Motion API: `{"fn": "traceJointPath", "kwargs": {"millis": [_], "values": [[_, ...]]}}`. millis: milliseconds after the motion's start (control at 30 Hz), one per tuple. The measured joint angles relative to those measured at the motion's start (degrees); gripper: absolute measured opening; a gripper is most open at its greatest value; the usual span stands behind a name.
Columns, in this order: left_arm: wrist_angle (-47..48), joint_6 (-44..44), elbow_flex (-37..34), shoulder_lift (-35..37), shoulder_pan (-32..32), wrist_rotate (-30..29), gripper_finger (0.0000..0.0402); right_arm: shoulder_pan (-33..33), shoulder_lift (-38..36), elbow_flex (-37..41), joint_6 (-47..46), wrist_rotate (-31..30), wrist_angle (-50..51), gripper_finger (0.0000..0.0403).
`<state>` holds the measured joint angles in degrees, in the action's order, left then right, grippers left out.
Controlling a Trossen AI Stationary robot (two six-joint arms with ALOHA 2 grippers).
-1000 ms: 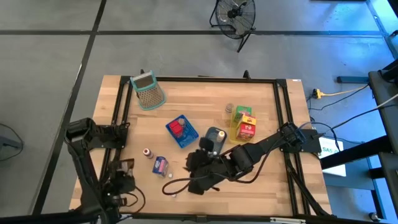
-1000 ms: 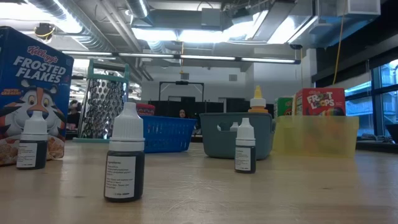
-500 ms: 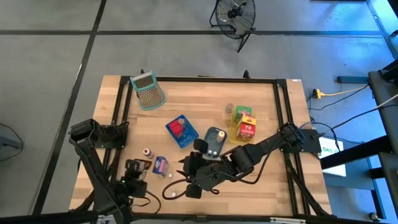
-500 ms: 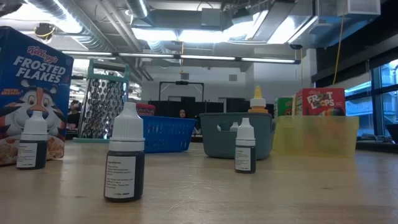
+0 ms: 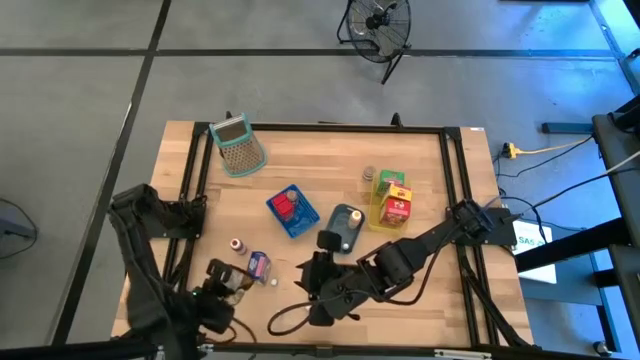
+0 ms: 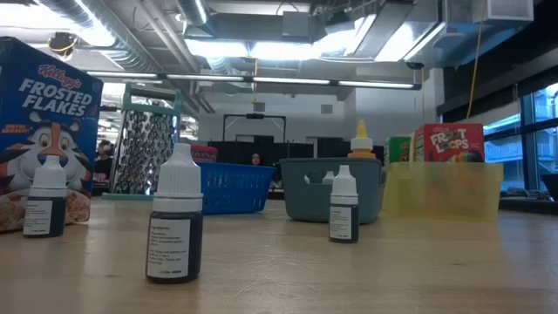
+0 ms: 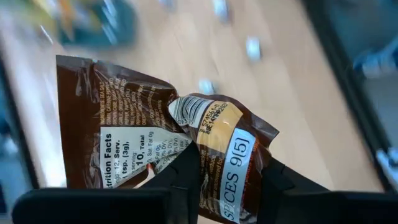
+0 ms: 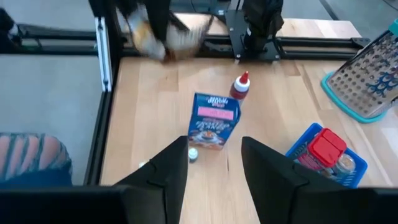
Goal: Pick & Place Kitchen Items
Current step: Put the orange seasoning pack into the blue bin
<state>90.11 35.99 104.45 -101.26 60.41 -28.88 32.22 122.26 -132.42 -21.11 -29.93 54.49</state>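
Note:
My left gripper [image 5: 226, 277] is near the table's front left, shut on a crumpled brown packet [image 7: 168, 134] with a white nutrition label. Just right of it, a small blue cereal box [image 5: 258, 265] stands upright, also seen in the right wrist view [image 8: 214, 121]. A red-capped bottle [image 5: 237, 245] stands next to the box. My right gripper [image 5: 306, 272] is open and empty right of the box, with its fingers pointing at it [image 8: 214, 168]. Small dropper bottles [image 6: 174, 222] stand upright on the table in the low view. My left gripper pinches the brown packet between its two fingers [image 7: 186, 177]. They are on the packet's crumpled end with the "9(5)" label [image 7: 227, 180]. The rest of the packet stands out beyond the fingertips, creased and twisted. It is clear of the table.
A blue basket [image 5: 303, 222] holds a red-lidded item. A teal tray [image 5: 345, 225] and a yellow tray [image 5: 378, 212] with small boxes stand at the centre right. A grater [image 5: 238, 145] lies at the far left. A tiny white piece [image 5: 272, 282] lies by the blue box.
My left gripper has gone from near the front left corner toward the table's right, ending close to the blue cereal box. My right arm has shifted slightly toward the near edge.

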Motion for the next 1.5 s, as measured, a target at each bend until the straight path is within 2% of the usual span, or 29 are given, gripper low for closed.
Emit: {"fn": "traceJointPath", "kwargs": {"millis": [100,233,333,400,533,700,833,1000,1100,1267,1500], "values": [[-0.13,-7.31,6.69,0.51,1.55,-8.74,0.0080,0.86,0.00,0.00,0.16,-0.03,1.36,0.0153],[-0.22,-18.86,13.35,0.53,4.29,-29.53,0.0080,1.90,0.02,0.00,0.17,-0.12,1.22,0.0153],[0.03,-25.92,13.85,0.65,4.27,-43.52,0.0080,2.65,0.04,0.00,0.58,-2.89,-1.57,0.0153],[-0.16,-30.30,13.06,0.60,3.65,-48.56,0.0080,3.09,0.04,0.00,1.86,-5.55,-4.19,0.0153],[-0.23,-32.27,8.70,0.39,-0.41,-51.09,0.0080,4.61,0.00,0.00,8.36,-13.73,-9.60,0.0145],[-0.27,-32.26,-1.42,0.06,-5.64,-52.80,0.0080,6.88,-0.07,0.00,17.43,-25.63,-15.82,0.0126],[-2.25,-30.82,-7.67,0.01,-7.48,-60.27,0.0079,7.88,-0.13,0.00,19.67,-30.91,-16.61,0.0120],[-6.69,-30.80,-9.94,0.01,-8.38,-61.18,0.0079,7.64,-0.13,0.00,17.53,-31.58,-15.82,0.0123],[-10.36,-33.60,-10.34,0.01,-8.96,-61.20,0.0079,7.02,-0.13,0.00,17.20,-31.58,-15.72,0.0136],[-13.77,-37.93,-10.34,0.05,-9.16,-61.22,0.0079,5.75,-0.17,0.00,17.05,-31.52,-15.61,0.0178],[-13.91,-37.83,-10.34,0.05,-9.18,-61.20,0.0079,4.44,-0.22,0.00,17.07,-31.09,-16.42,0.0242]]}}
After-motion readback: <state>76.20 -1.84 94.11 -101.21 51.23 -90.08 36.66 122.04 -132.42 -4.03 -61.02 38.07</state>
